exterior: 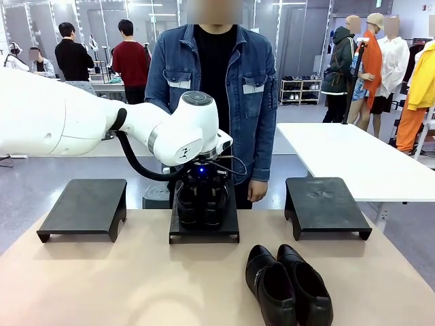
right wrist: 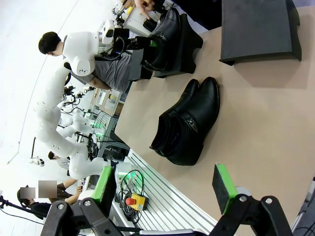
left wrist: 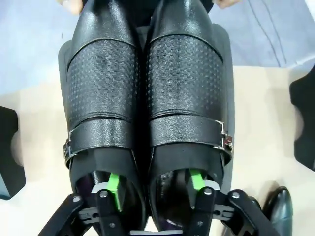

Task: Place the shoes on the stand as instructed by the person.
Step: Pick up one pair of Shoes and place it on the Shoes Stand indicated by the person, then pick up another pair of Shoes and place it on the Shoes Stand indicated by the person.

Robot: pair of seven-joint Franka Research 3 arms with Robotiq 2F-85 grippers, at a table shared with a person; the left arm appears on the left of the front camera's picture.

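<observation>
Bright overhead light; soft shadows; sheen on shoes (left wrist: 106, 83); wrist views warped, edges possibly soft.

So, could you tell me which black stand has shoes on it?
The middle stand, before the person: it bears a pair of shoes; the left stand and right stand bear none.

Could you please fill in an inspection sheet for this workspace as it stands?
Surface: beige table with three black stands on it.
Job's things: one pair of black shoes on the middle stand; second pair on the table, near side.
Clutter: nothing seen.
Grippers: left gripper open, one finger inside each shoe on the stand; right gripper open, empty.
Cables: black hose at the left arm's wrist.
Surroundings: person in a denim jacket at the far side; white table behind.
</observation>
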